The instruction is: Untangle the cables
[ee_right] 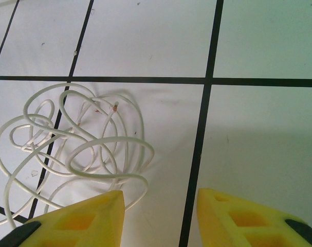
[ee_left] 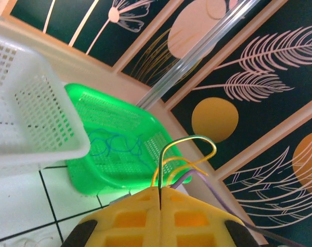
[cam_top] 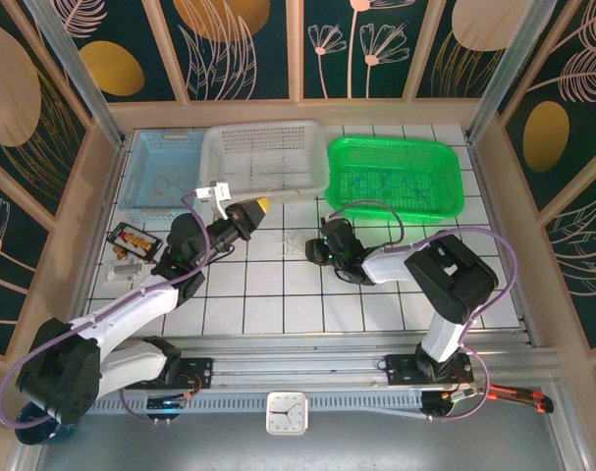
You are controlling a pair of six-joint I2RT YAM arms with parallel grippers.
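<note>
Green basket (ee_left: 78, 96) with blue wire (ee_left: 112, 144); left fingers (ee_left: 130, 218) pinched shut, right fingers (ee_right: 86, 218) apart beside cables (ee_right: 78, 144).

White-and-black arms (cam_top: 131, 312), purple hoses (cam_top: 504, 265), yellow tool fingers (ee_right: 238, 216), square recesses.

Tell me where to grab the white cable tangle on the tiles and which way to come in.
Take the outer loop of the cables on the side nearest the open right gripper, coming straight down. It bulges free of the crossings, and everything lies flat on the tile.
</note>
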